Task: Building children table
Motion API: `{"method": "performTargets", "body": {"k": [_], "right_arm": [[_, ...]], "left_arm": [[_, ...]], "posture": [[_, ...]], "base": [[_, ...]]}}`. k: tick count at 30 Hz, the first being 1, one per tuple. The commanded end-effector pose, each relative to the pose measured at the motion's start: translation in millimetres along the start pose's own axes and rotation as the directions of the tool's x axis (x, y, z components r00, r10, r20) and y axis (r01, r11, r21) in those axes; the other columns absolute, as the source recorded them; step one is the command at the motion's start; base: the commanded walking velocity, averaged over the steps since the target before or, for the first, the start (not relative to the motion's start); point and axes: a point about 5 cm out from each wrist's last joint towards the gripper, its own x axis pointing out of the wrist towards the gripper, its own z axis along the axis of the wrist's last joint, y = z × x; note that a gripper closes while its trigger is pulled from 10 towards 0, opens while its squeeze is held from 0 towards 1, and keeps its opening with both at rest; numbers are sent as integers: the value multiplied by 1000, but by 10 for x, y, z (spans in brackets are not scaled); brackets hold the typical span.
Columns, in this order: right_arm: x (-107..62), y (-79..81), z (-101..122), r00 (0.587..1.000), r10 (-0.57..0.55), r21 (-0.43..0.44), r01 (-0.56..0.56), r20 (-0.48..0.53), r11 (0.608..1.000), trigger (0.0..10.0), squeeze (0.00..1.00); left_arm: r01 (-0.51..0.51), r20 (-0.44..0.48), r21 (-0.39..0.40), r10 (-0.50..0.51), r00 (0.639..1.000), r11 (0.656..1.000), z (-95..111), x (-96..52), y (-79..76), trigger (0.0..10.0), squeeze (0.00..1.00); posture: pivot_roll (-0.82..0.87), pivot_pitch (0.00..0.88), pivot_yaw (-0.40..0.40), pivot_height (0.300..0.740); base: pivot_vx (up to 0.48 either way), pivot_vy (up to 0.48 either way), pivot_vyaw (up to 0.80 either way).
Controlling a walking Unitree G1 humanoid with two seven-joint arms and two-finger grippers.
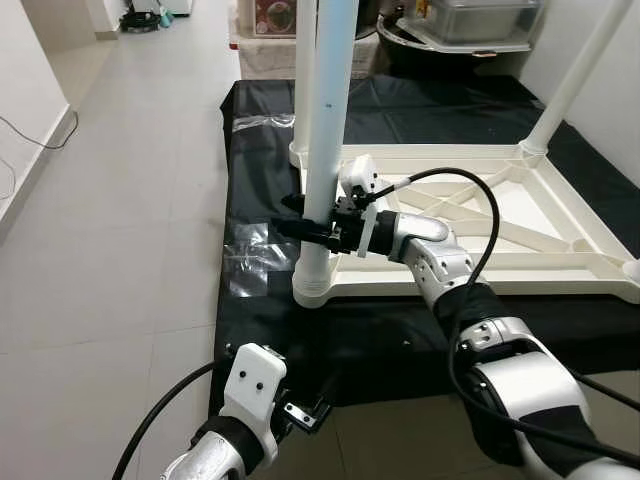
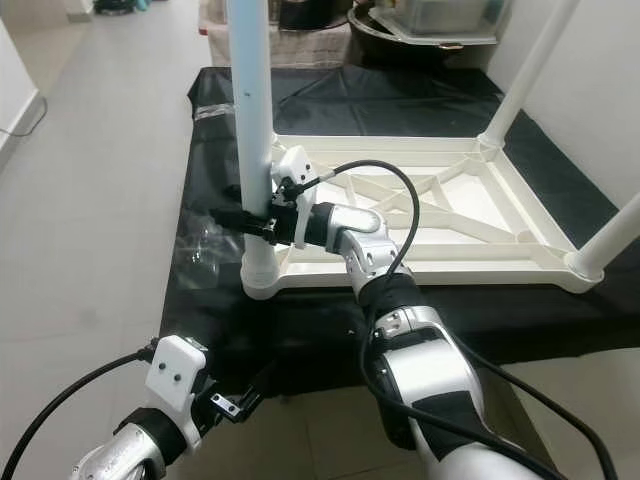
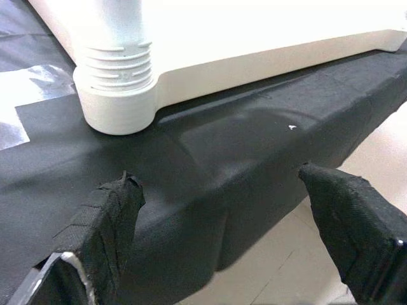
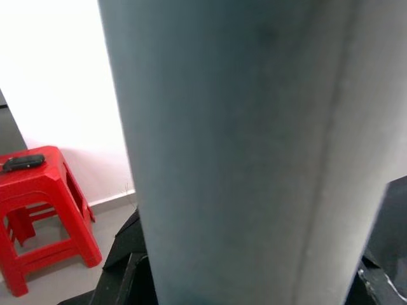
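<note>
Left eye view shows a white children's desk (image 1: 560, 215) lying upside down on a black mat (image 1: 420, 110) spread over a table top (image 1: 120, 200). A white leg (image 1: 328, 120) stands upright in the socket (image 1: 318, 285) at the desk's near corner, the one toward the robot's left. Two more legs rise from the far corners of the desk, and the right eye view shows a fourth leg (image 2: 610, 245) at the near corner toward the robot's right.

Right pincer (image 1: 305, 222) reaches across the near edge of the desk to the upright leg, a little above the socket, with its black fingers closed on either side of the leg. From the right wrist view the leg is pressed close against the camera, and a red stool (image 4: 38, 210) stands by the wall behind it.

Left pincer (image 3: 222, 216) is low, near the mat's front edge and just short of the socket. Its two fingers (image 3: 105, 222) are spread wide apart with nothing between them.
</note>
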Motion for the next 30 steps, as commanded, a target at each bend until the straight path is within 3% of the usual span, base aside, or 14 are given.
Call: {"method": "performTargets", "body": {"k": [1, 11, 13, 17, 18, 22, 23, 24, 25, 26, 27, 28, 29, 30], "right_arm": [[23, 30, -48, 1000, 20, 22, -20, -1, 1000, 0, 0], [-133, -45, -124, 974, -220, 14, 220, 46, 975, 0, 0], [-242, -112, -175, 918, -393, 29, 392, 51, 920, 0, 0], [-438, -155, -349, 727, -686, -7, 686, -19, 728, 0, 0], [-438, -155, -349, 727, -686, -7, 686, -19, 728, 0, 0], [-658, -192, -477, 387, -915, -23, 920, -110, 392, 0, 0], [-658, -192, -477, 387, -915, -23, 920, -110, 392, 0, 0], [-696, -178, -482, 317, -941, -28, 946, -119, 322, 0, 0], [-753, -160, -478, 202, -971, -31, 978, -127, 207, 0, 0], [-794, -125, -466, 50, -990, -8, 999, -131, 52, 0, 0], [-794, -125, -466, 50, -990, -8, 999, -131, 52, 0, 0], [-813, -62, -457, -135, -979, 41, 989, -150, -143, 0, 0], [-801, -44, -456, -177, -971, 61, 980, -159, -188, 0, 0], [-801, -44, -456, -177, -971, 61, 980, -159, -188, 0, 0]], "left_arm": [[0, 5, 2, 0, 1000, 1000, 3, -12, -12, 10000, 0], [-4, 9, 6, 4, 1000, 1000, 2, 5, -1, 10000, 0], [-5, 9, 8, 5, 1000, 1000, 0, 12, 14, 10000, 0], [-1, 11, 12, 1, 1000, 1000, -3, 27, 29, 10000, 0], [-1, 11, 12, 1, 1000, 1000, -3, 27, 29, 10000, 0], [0, 13, 16, 0, 1000, 1000, -2, 40, 38, 10000, 0], [0, 13, 16, 0, 1000, 1000, -2, 40, 38, 10000, 0], [-1, 14, 16, 1, 1000, 1000, -2, 41, 40, 10000, 0], [-2, 15, 18, 2, 1000, 1000, 1, 45, 41, 10000, 0], [-3, 17, 18, 3, 1000, 1000, 4, 47, 42, 10000, 0], [-3, 17, 18, 3, 1000, 1000, 4, 47, 42, 10000, 0], [-4, 18, 19, 4, 1000, 1000, 8, 50, 41, 10000, 0], [-4, 18, 19, 4, 1000, 1000, 9, 51, 40, 10000, 0], [-4, 18, 19, 4, 1000, 1000, 9, 51, 40, 10000, 0]], "posture": [[166, 141, -71, 740], [162, 132, -70, 740], [152, 126, -62, 740], [149, 120, -58, 740], [149, 120, -58, 740], [146, 121, -58, 740], [146, 121, -58, 740], [146, 121, -58, 740], [146, 123, -62, 740], [146, 125, -62, 740], [146, 125, -62, 740], [148, 127, -62, 740], [149, 128, -64, 740], [149, 128, -64, 740]], "base": [[0, 0, 0], [0, 0, 0], [0, 0, 0], [0, 0, 0], [0, 0, 0], [0, 0, 0], [0, 0, 0], [0, 0, 0], [0, 0, 0], [0, 0, 0], [0, 0, 0], [0, 0, 0], [0, 0, 0], [0, 0, 0]]}}
